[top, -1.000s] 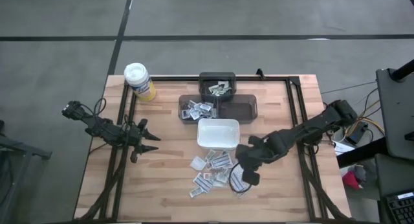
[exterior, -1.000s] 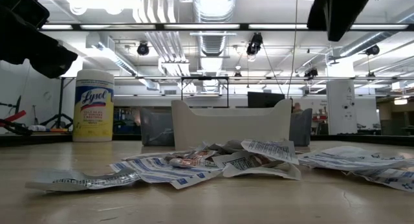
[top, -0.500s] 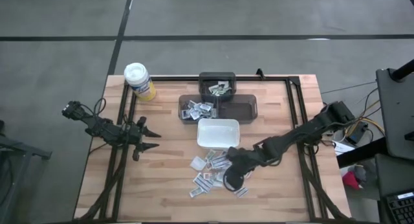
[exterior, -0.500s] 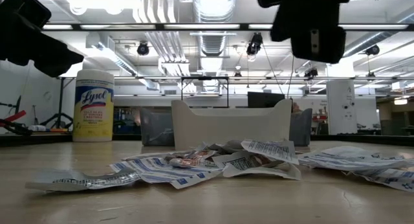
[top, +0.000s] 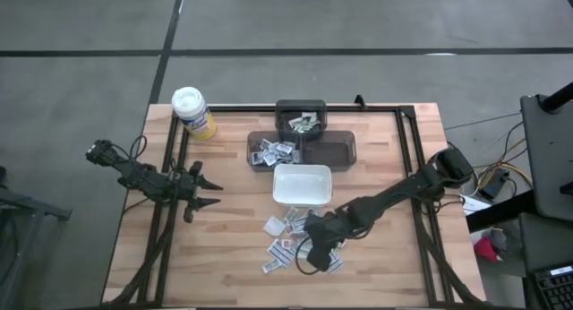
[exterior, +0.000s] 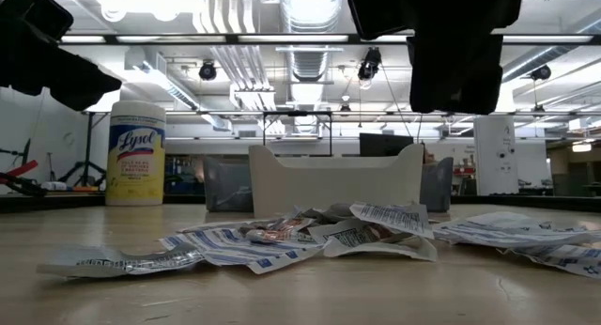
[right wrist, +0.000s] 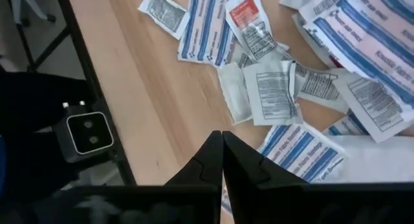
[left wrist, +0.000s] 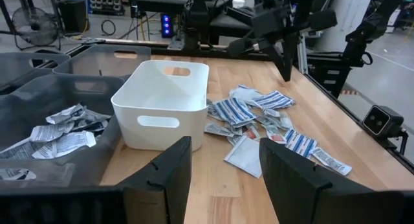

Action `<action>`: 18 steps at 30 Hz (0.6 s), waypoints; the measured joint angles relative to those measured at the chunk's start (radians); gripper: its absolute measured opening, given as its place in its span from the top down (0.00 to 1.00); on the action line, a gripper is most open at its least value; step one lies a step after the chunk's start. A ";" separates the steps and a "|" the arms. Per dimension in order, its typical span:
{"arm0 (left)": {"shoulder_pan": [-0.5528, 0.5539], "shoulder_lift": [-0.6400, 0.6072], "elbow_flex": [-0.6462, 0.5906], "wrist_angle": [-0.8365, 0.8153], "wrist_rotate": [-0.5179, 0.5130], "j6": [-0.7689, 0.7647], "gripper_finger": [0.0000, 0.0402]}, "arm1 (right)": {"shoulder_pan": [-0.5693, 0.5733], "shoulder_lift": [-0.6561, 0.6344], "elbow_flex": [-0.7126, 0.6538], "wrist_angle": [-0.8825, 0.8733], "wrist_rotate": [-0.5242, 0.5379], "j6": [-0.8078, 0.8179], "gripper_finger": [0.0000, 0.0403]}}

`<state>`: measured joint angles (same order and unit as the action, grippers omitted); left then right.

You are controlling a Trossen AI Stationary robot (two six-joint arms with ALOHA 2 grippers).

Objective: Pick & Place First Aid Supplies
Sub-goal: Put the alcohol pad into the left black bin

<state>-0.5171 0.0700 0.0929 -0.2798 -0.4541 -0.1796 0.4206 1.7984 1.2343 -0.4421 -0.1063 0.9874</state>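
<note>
We find the right gripper (top: pixel 309 245) pinched closed, empty, above the scattered packets (top: pixel 288 234) near the white dish (top: pixel 302 185). Left gripper (top: pixel 206 191) partly open at worktop (top: pixel 233 238) left.

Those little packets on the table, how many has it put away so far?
Some packets already lie in the dark bins behind the white dish, which looks empty. Nothing is in hand: the right claw hangs shut over the loose packets; the left claw waits open aside. Most of that pile remains.
</note>
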 joint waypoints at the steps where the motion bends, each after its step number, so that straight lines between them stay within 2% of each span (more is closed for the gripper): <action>1: 0.000 0.000 0.000 0.000 0.000 -0.001 0.56 | 0.000 0.002 -0.001 0.001 0.000 -0.003 0.98; 9: -0.001 0.002 0.000 0.000 0.005 -0.010 0.56 | 0.000 0.004 -0.024 -0.004 0.000 -0.023 0.95; 15: -0.001 0.002 0.000 0.000 0.009 -0.017 0.56 | -0.001 0.013 -0.032 -0.004 0.007 -0.020 0.82; 18: -0.001 0.002 0.000 0.000 0.010 -0.020 0.56 | -0.002 0.013 -0.034 -0.002 0.050 -0.037 0.76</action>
<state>-0.5179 0.0715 0.0929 -0.2798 -0.4438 -0.2001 0.4187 1.8111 1.2006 -0.4444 -0.0565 0.9507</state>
